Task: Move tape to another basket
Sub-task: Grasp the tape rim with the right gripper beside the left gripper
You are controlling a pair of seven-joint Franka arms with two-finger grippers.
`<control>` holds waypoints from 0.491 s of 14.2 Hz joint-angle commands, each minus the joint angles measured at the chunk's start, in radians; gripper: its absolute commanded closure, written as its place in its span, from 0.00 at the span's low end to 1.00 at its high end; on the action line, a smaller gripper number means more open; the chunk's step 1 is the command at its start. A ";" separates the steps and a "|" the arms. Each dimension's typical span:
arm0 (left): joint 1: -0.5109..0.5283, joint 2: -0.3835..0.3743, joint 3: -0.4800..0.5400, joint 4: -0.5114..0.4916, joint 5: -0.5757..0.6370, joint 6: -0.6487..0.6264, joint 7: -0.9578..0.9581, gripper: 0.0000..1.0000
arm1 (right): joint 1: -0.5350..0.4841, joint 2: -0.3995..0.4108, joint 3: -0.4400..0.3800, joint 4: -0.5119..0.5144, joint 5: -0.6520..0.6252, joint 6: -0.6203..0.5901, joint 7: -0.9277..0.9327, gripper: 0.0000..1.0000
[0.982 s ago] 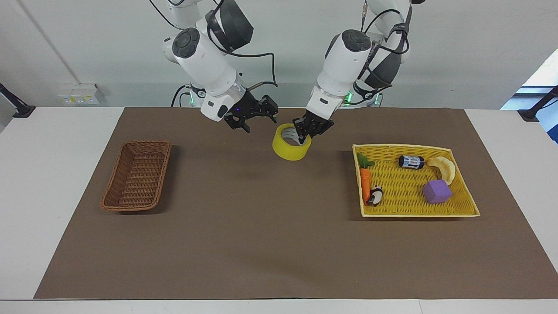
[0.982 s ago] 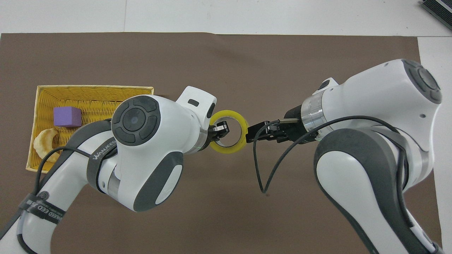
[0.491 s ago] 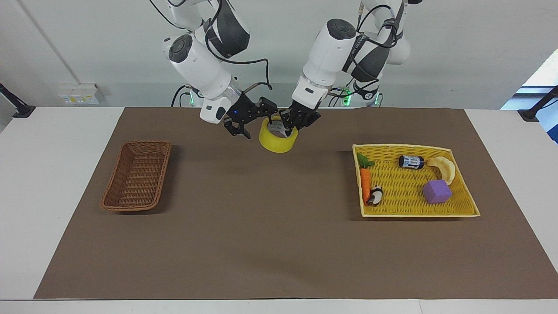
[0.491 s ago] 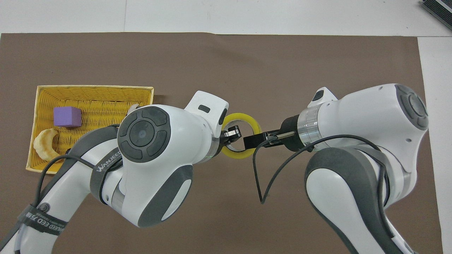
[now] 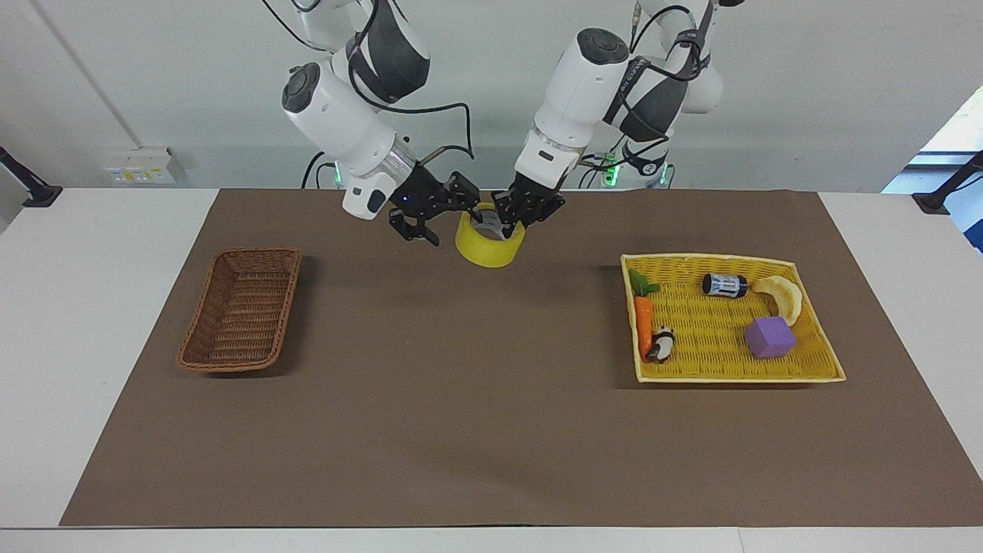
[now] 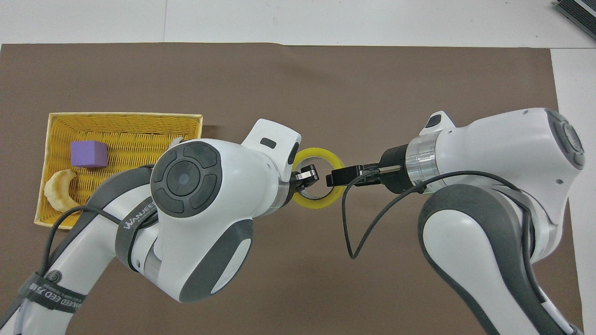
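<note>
You have the tape [image 5: 489, 244] up in the air over the brown mat [image 5: 461, 430], roughly midway between the brown wicker basket [image 5: 242, 309] and the yellow tray [image 5: 814, 346], on the robots' side of both. The left gripper [image 5: 513, 220] is clamped on the roll's wall, one finger inside the core and one outside, which keeps the roll hanging level with its hole facing up and leaves the rest of the rim free. The right gripper [image 5: 453, 209] hangs at that free side with its jaws spread wide, one tip just at the rim, holding nothing; this looks like a handover being set up, since the wicker basket sits toward the right arm's end of the table. Between the tape and the wicker basket the mat is bare, so the carry looks unobstructed. Mind the basket's narrow mouth and sloping sides, and keep the two wrists from bumping at the roll.
</note>
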 commanded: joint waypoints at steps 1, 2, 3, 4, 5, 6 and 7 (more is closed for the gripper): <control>-0.015 -0.009 0.012 0.009 -0.015 -0.005 -0.013 1.00 | -0.005 -0.010 0.006 -0.008 0.034 0.020 -0.017 0.00; -0.015 -0.009 0.011 0.010 -0.015 -0.007 -0.015 1.00 | 0.006 -0.011 0.006 -0.013 0.031 0.024 -0.008 0.00; -0.015 -0.009 0.011 0.010 -0.015 -0.005 -0.016 1.00 | 0.015 -0.011 0.006 -0.017 0.031 0.026 -0.008 0.00; -0.016 -0.009 0.009 0.010 -0.015 -0.005 -0.016 1.00 | 0.016 -0.011 0.006 -0.019 0.028 0.027 -0.010 0.00; -0.016 -0.009 0.009 0.013 -0.015 -0.005 -0.018 1.00 | 0.016 -0.013 0.008 -0.022 0.026 0.027 -0.014 0.00; -0.016 -0.010 0.004 0.018 -0.015 -0.007 -0.018 1.00 | 0.018 -0.013 0.008 -0.028 0.026 0.038 -0.014 0.00; -0.015 -0.012 0.001 0.021 -0.015 -0.013 -0.018 1.00 | 0.030 -0.014 0.009 -0.040 0.026 0.059 -0.019 0.00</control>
